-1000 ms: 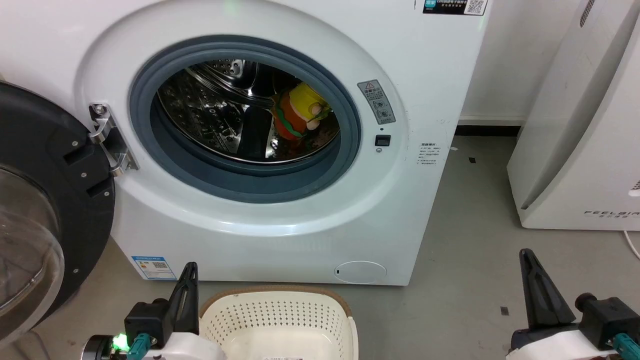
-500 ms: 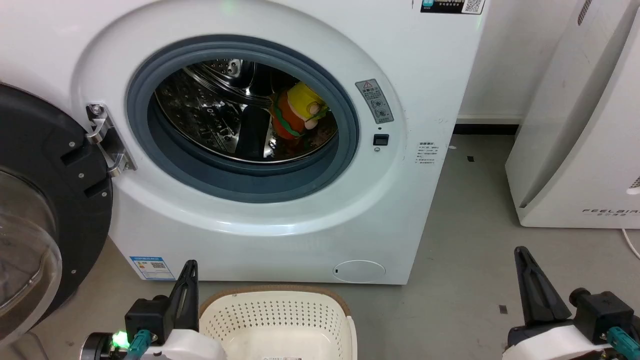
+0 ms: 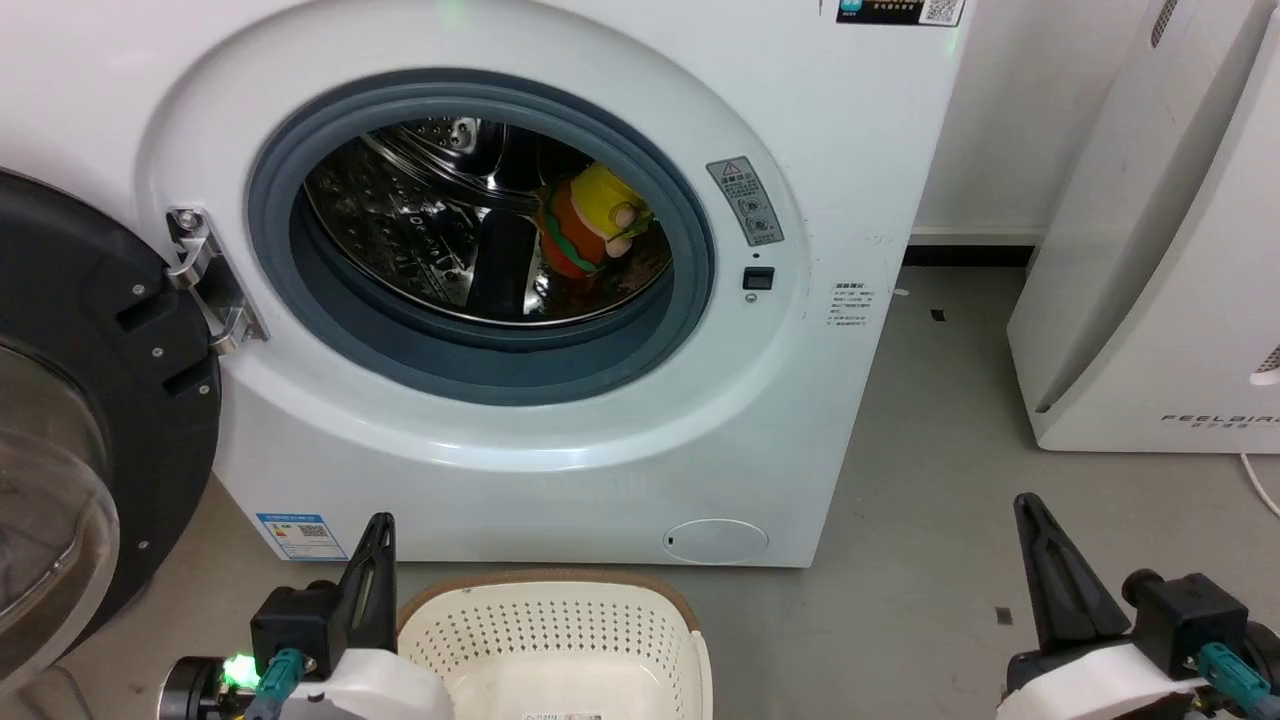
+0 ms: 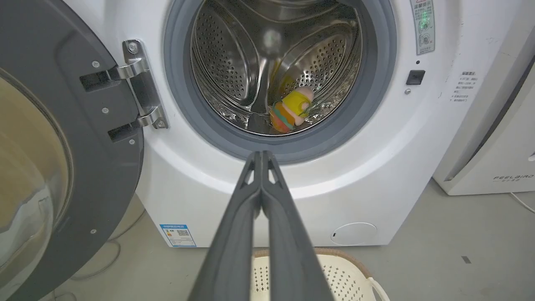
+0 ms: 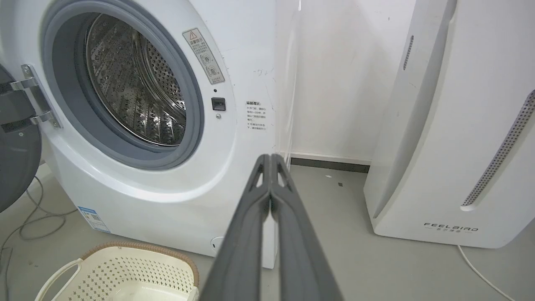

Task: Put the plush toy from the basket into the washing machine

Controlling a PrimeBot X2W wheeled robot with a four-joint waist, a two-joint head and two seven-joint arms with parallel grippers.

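While both arms sit low in front of the machine, the left gripper (image 4: 261, 155) has its 2 dark fingers pressed flat together with nothing between them. The right gripper (image 5: 271, 156) is clenched the same way on nothing. In the head view the left one rises at the lower left, just beside the left end of the basket (image 3: 545, 582). The right one rises at the lower right over bare grey floor (image 3: 930, 520), well apart from the basket.

The basket stands on the floor close in front of the washing machine (image 3: 600, 460), between the 2 grippers. The plush toy (image 3: 590, 228) lies well beyond and above both grippers, inside the steel drum (image 3: 400, 230). It rests low on the right side of the drum, yellow body uppermost and orange head below. In the left wrist view it sits just above and slightly right of the closed fingertips, past the grey gasket (image 4: 292, 146). The black-framed door (image 3: 100, 330) hangs open to the left, and the white FEELBIRD appliance (image 3: 1150, 300) stands to the right.

Compared with 1.0 s ago, the whole head view has slid slightly to the left, so the camera has moved. The toy keeps its place in the drum. The right gripper shows a little further in from the right edge than before.
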